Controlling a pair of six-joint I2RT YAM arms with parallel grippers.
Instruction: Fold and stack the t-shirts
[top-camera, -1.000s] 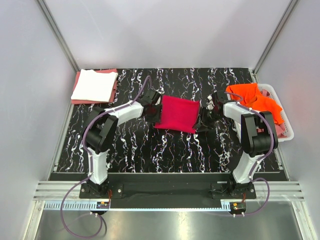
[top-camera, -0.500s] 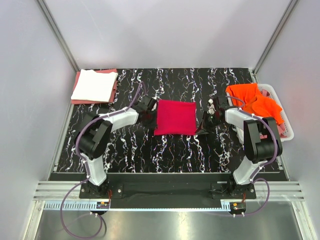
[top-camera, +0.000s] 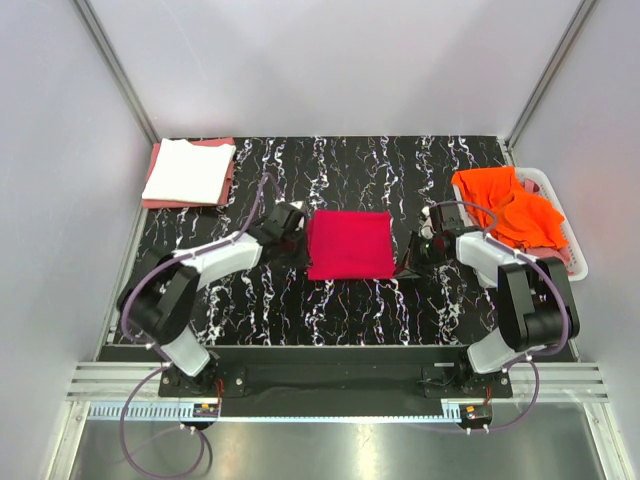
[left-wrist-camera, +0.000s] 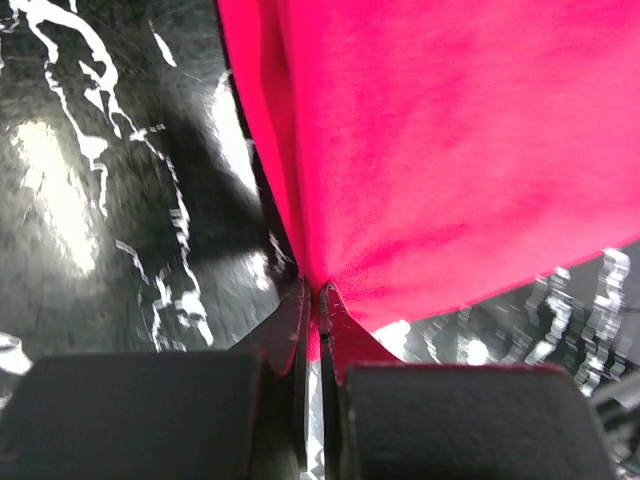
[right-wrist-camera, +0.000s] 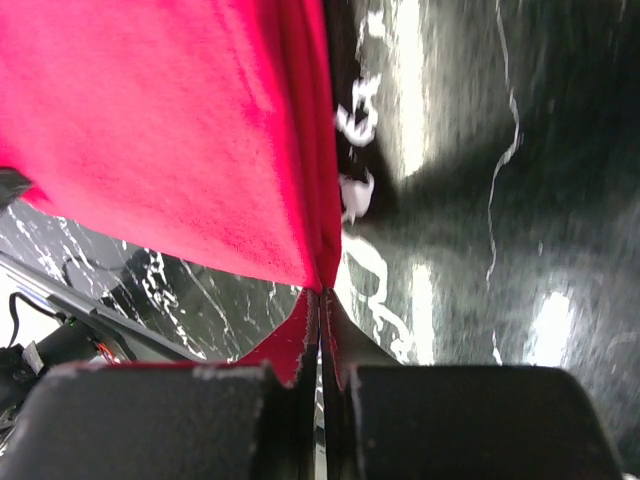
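On the table (top-camera: 250, 300), the red shirt (top-camera: 349, 245) lies folded in a flat square. The left gripper (left-wrist-camera: 318, 300) and right gripper (right-wrist-camera: 320, 300) each pinch one edge of it, jaws closed tight on cloth. Farther right, an orange shirt (top-camera: 505, 200) drapes over the basket (top-camera: 545, 181). In the far left corner, a white shirt (top-camera: 188, 170) sits folded on a pink shirt (top-camera: 229, 172).

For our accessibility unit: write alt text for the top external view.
A folded red shirt lies on the table, gripped at opposite edges by the left tool and right tool. Far left, a white shirt sits on a pink shirt; at right, orange shirts lie in a basket.
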